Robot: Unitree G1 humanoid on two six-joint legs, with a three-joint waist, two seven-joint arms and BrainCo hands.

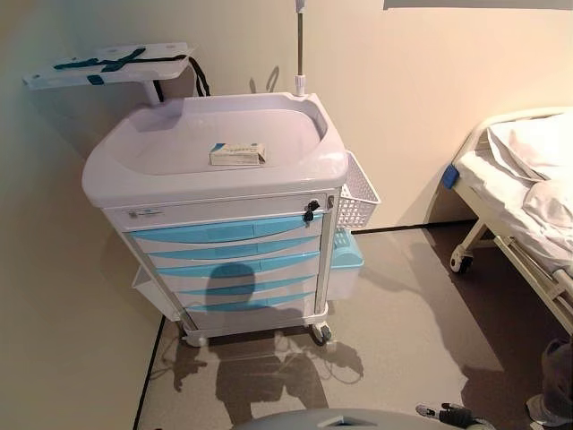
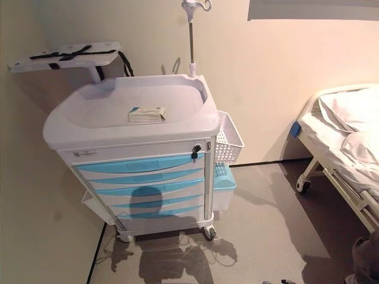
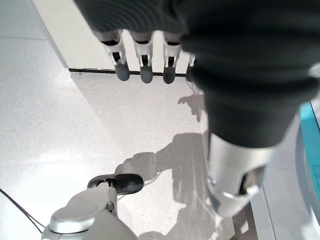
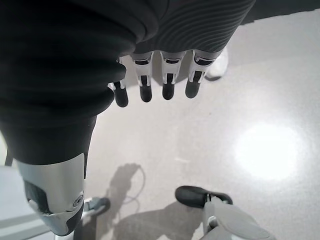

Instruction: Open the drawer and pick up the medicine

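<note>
A white medical cart (image 1: pixel 215 179) stands against the wall, with several blue-fronted drawers, all shut. The top drawer (image 1: pixel 228 230) has a lock with a key (image 1: pixel 310 211) at its right end. A small white medicine box (image 1: pixel 237 154) lies flat on the cart's recessed top. My left hand (image 3: pixel 200 60) hangs low over the floor, fingers (image 3: pixel 145 70) straight, holding nothing. My right hand (image 4: pixel 125 65) also hangs over the floor with relaxed fingers (image 4: pixel 167 85) and is empty. Both hands are far from the cart.
A white mesh basket (image 1: pixel 358 193) and a blue bin (image 1: pixel 345 260) hang on the cart's right side. An IV pole (image 1: pixel 300 45) and a side shelf (image 1: pixel 107 64) rise behind it. A hospital bed (image 1: pixel 528 188) stands at the right. Open floor (image 1: pixel 403 340) lies between.
</note>
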